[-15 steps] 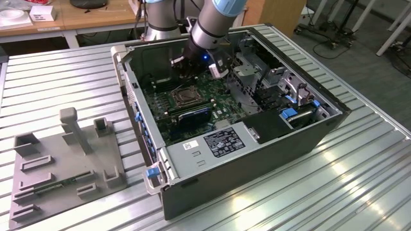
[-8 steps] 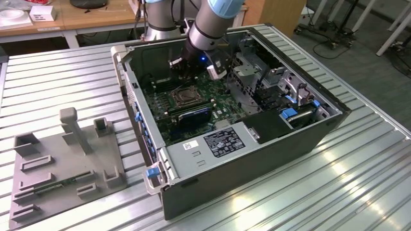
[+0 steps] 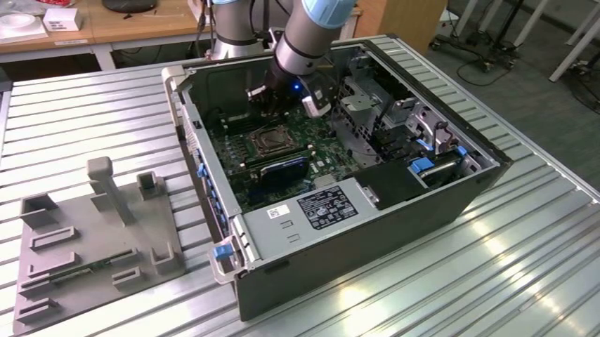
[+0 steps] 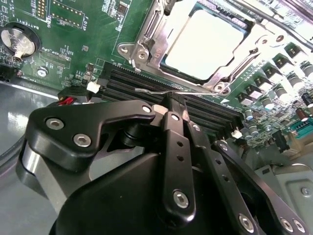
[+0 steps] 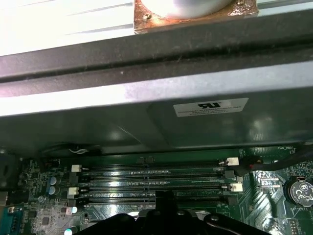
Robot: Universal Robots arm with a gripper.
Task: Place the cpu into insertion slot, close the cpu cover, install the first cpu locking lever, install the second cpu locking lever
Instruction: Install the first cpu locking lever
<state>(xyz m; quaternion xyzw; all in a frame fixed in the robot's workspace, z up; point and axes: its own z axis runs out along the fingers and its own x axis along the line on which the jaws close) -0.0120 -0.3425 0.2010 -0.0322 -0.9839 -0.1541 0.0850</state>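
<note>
Gripper (image 4: pixel 178 101) nr lever (image 4: pixel 151 90) — cpu cover (image 4: pixel 190 74) down

Exterior view: even overhead room light, 2 white glare patches on the ribbed counter (image 3: pixel 525 267). The computer case (image 3: pixel 440 210) interior sits in shade, with a small blue glow on the arm (image 3: pixel 296 88).
Second wrist view: cpu (image 4: pixel 205 44) top washed pale by glare; black gripper (image 4: pixel 177 105) carries dull highlights.
First wrist view: upper band blown out white, case wall dim, memory slots (image 5: pixel 156 181) glinting.
</note>
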